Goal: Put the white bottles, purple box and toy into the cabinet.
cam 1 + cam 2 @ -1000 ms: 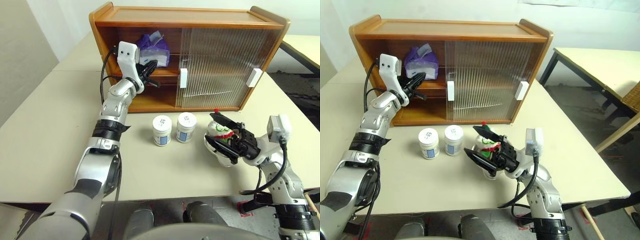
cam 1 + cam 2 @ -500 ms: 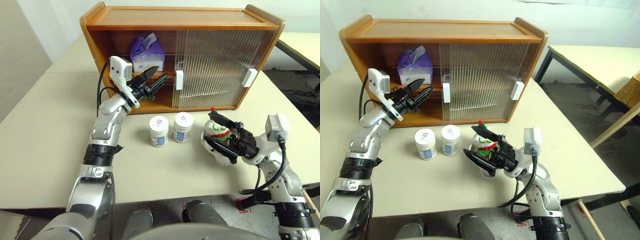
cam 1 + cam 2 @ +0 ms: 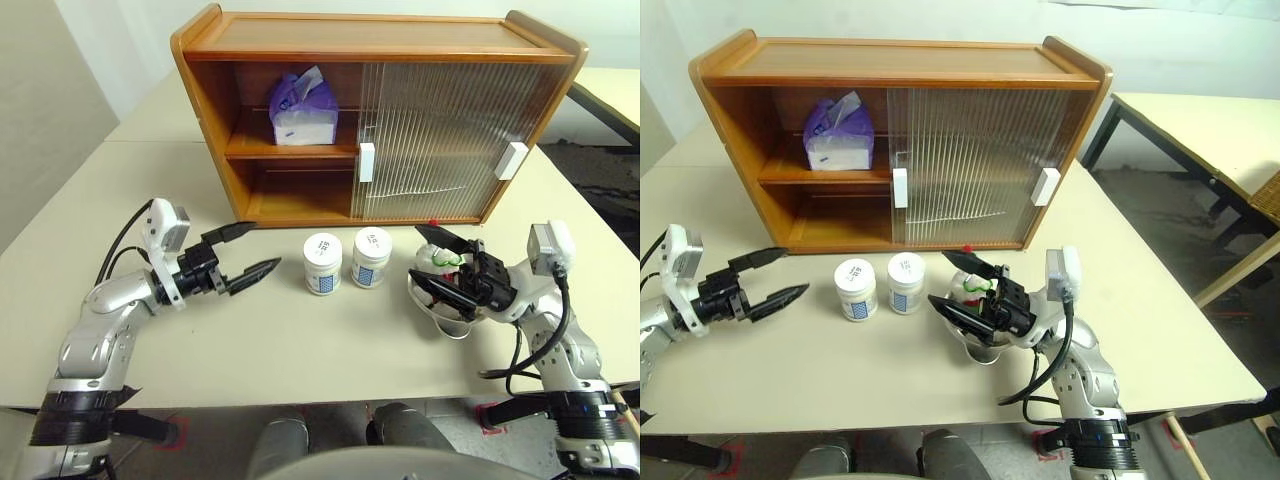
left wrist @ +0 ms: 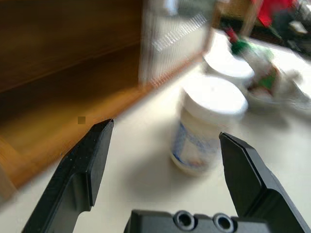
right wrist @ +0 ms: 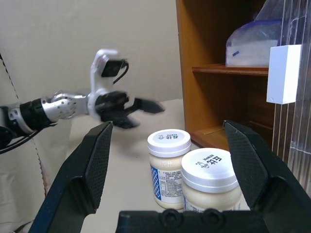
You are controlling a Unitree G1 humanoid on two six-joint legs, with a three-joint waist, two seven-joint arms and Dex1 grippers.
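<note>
Left eye view: left gripper (image 3: 248, 252) jaws wide, empty.

two white bottles (image 3: 323, 263) (image 3: 371, 257), one purple box (image 3: 303, 106), one toy (image 3: 440, 262), perhaps partly hidden, one cabinet (image 3: 380, 50).

- I see the cabinet (image 3: 300, 50) standing at the back of the bench: wood, two shelves, its left half open, ribbed doors slid to the right.
- The purple box (image 3: 304, 108) sits upright on the upper shelf in the open half, white tissue poking from its top.
- Two white bottles stand upright side by side on the bench before the cabinet, lids on: left bottle (image 3: 323, 263), right bottle (image 3: 371, 257).
- The toy (image 3: 441, 268) is right of the bottles, its red top and green glasses visible.
</note>
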